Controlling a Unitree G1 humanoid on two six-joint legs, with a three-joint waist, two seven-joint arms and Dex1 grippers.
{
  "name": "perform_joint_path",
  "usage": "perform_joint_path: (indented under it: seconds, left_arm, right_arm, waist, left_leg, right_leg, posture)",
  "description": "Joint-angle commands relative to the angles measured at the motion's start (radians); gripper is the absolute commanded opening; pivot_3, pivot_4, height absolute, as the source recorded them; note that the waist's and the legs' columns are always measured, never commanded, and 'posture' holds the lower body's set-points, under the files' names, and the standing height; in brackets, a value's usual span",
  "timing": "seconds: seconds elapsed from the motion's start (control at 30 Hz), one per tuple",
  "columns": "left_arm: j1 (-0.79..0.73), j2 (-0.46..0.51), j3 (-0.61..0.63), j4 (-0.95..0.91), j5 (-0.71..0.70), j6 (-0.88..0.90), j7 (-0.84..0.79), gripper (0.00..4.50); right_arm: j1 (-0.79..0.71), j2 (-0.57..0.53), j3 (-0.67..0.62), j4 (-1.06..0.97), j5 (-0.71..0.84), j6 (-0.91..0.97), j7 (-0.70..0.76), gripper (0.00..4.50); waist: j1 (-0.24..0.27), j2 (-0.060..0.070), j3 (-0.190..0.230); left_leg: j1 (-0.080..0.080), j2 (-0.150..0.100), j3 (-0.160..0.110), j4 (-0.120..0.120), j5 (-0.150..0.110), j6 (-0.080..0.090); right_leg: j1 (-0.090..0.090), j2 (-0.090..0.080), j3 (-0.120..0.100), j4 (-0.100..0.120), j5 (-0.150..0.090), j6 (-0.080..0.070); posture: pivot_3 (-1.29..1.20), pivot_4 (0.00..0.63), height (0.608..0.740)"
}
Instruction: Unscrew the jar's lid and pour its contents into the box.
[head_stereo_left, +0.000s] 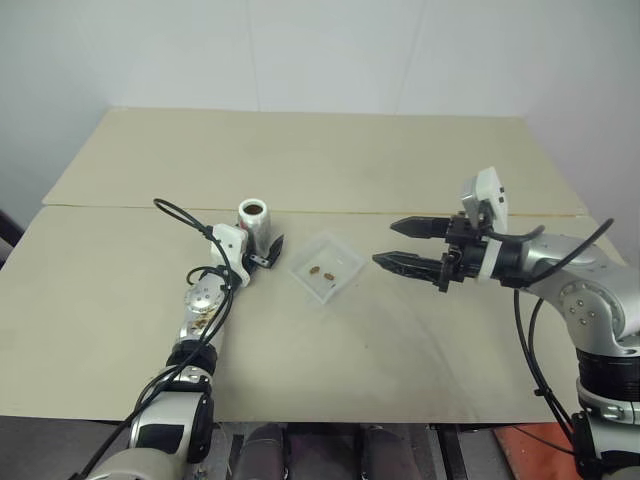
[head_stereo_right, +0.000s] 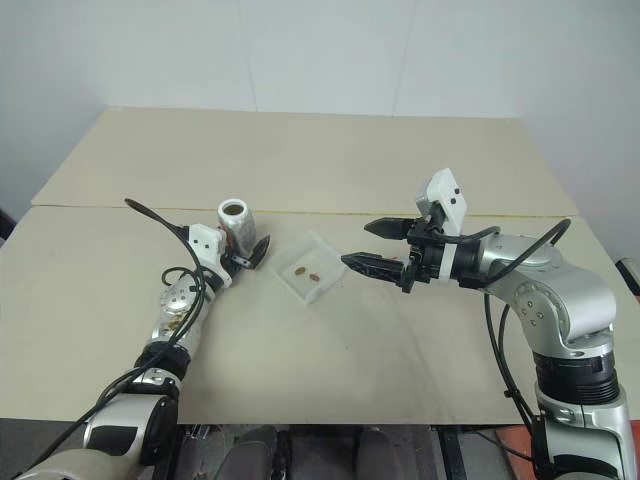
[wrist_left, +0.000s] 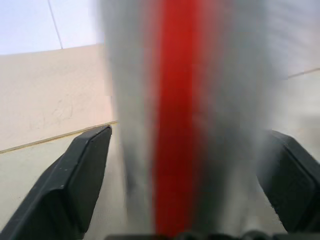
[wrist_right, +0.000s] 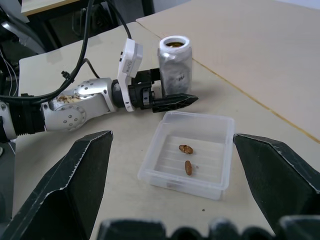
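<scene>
The jar (head_stereo_left: 253, 220) stands upright on the table, left of the box, its mouth uncovered; its red stripe (wrist_left: 175, 125) faces the left wrist. The lid is out of view. My left gripper (head_stereo_left: 260, 242) is open, one finger (wrist_left: 85, 175) on each side of the jar, close to its wall. The clear box (head_stereo_left: 347, 248) lies at mid-table with two brown pieces of the contents (wrist_right: 186, 149) on its floor. To the right of the box my right gripper (head_stereo_left: 384, 243) hovers above the table, open and empty, pointing at the box.
The tan table is made of two boards joined by a seam (head_stereo_left: 420, 213) running behind the jar and box. A black cable (head_stereo_left: 180, 215) loops off my left arm. A white wall stands behind the table's far edge.
</scene>
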Motion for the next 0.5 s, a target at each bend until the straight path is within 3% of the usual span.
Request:
perform_joint_path:
  seconds: [0.03,0.3,0.5]
  left_arm:
    - [0.033,0.011,0.006,-0.039,0.002,0.012,0.001,4.48]
    - [0.120,0.083,0.000,-0.235,-0.035,0.177,-0.089,4.48]
    - [0.301,0.268,-0.003,-0.538,-0.076,0.323,-0.271,4.48]
  right_arm:
    - [-0.008,-0.009,-0.033,-0.031,0.025,-0.012,-0.002,4.50]
    - [-0.010,-0.008,-0.024,-0.032,0.019,-0.013,-0.002,4.50]
    - [0.001,-0.006,-0.024,-0.036,0.013,-0.021,-0.003,4.50]
  waist:
    - [0.000,0.000,0.000]
    - [-0.011,0.000,0.000]
    - [-0.026,0.000,0.000]
  left_leg:
    - [0.000,0.000,0.000,0.000,0.000,0.000]
    - [0.001,0.000,0.000,-0.001,0.000,0.000]
    - [0.002,0.002,0.001,-0.004,0.000,-0.001]
  right_leg:
    - [0.000,0.000,0.000,0.000,0.000,0.000]
    - [0.000,0.000,0.001,0.000,0.000,0.000]
    - [-0.001,0.001,0.002,0.000,0.000,0.000]
  posture:
    - [0.00,0.150,0.740]
    - [0.00,0.150,0.740]
    - [0.00,0.150,0.740]
